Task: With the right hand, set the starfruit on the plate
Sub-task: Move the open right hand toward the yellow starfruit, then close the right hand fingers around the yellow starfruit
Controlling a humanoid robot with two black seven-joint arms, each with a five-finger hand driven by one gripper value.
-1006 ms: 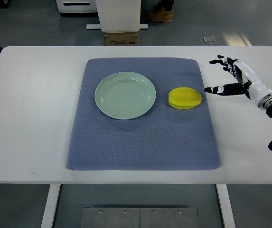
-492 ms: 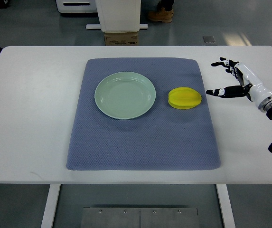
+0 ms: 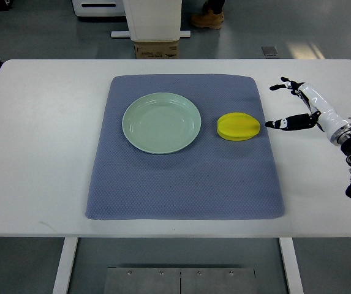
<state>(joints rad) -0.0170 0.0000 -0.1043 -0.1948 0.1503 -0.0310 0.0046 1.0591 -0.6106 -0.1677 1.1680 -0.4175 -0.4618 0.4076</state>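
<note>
A yellow starfruit (image 3: 239, 126) lies on the blue-grey mat (image 3: 185, 177), just right of a pale green plate (image 3: 162, 122) that holds nothing. My right hand (image 3: 279, 105) is over the white table at the mat's right edge, a short way right of the starfruit and apart from it. Its fingers (image 3: 283, 84) are spread open and hold nothing. The left arm is out of view.
The white table (image 3: 40, 153) carries the mat. Beyond its far edge stand a white pedestal (image 3: 155, 18) with a cardboard box (image 3: 157, 49), and a person's boot (image 3: 207, 19) on the floor.
My right hand has drifted slightly down, fingers still spread. The starfruit and plate have not moved.
</note>
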